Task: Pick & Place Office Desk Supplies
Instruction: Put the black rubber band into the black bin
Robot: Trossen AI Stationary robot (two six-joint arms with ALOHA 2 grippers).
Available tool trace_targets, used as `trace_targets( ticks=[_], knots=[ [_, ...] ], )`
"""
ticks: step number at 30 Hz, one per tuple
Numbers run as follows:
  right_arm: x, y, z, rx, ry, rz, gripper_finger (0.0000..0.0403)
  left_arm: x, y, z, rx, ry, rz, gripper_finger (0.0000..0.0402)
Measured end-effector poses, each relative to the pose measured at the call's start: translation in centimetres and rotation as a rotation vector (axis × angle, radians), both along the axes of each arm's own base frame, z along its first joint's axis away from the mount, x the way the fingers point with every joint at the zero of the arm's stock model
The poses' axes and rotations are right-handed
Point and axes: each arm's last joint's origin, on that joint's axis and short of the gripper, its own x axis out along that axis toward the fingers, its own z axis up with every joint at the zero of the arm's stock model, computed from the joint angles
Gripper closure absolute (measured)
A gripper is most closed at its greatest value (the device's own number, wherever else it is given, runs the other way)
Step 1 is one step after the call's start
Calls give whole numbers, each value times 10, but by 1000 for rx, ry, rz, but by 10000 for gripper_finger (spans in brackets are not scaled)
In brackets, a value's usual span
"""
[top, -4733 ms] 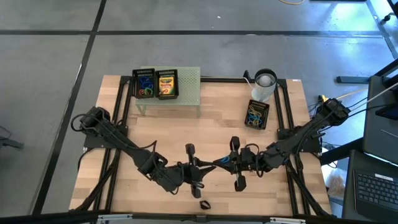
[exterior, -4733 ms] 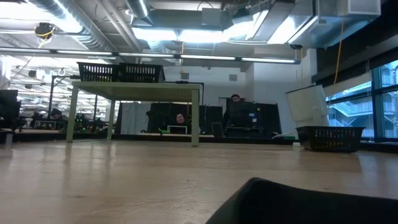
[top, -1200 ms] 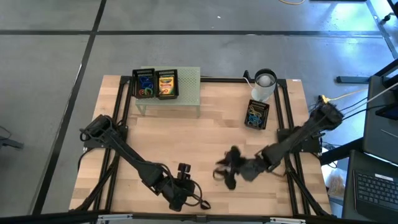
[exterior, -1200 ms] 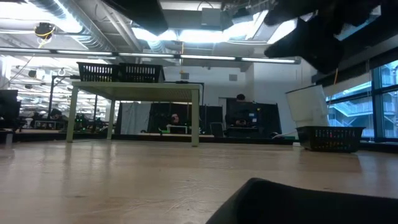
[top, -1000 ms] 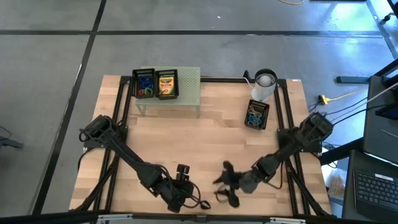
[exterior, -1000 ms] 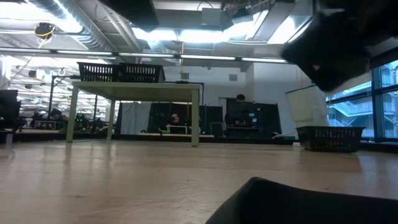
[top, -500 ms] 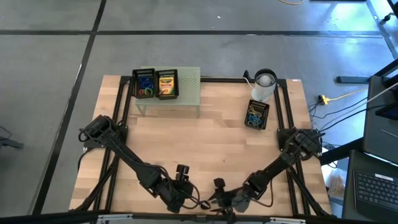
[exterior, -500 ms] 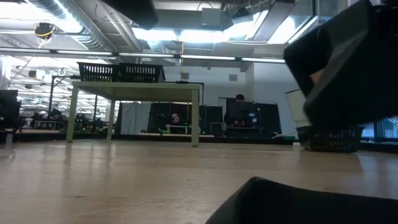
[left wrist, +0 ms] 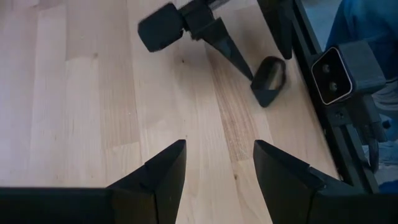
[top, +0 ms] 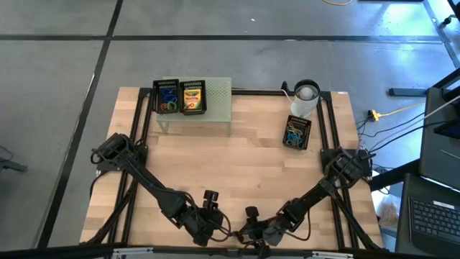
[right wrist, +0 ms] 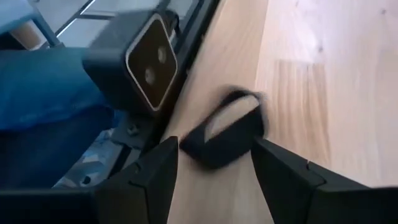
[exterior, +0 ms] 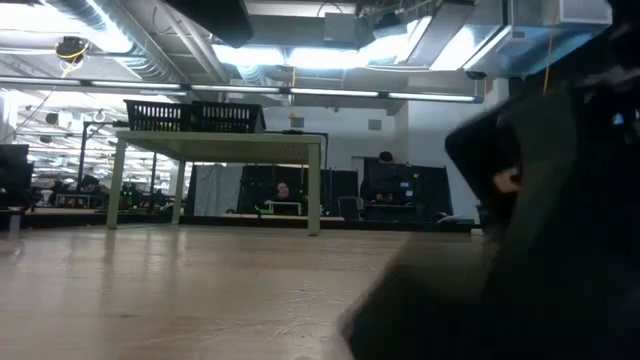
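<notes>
Bottom centre of high view: right gripper jaws spread either side of a small black clip, not yet clenched; clip lies on table beside the low camera. Left gripper just beside, released, empty. Upper right: black tray holds loops. Upper left: crayon box and loops basket on green stand. Judgement: clip pick pending; placement remains.
</notes>
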Motion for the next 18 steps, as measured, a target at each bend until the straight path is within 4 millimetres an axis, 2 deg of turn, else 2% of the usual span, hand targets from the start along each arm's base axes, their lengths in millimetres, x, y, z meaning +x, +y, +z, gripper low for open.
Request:
trace_targets(
  ticks=[6,18],
  knots=[
    [2,-1,-11,19,20,-12,197,0,0,0,2,2,0,219],
    [4,-2,-11,23,6,-31,197,-3,2,-2,31,37,-1,219]
  ],
)
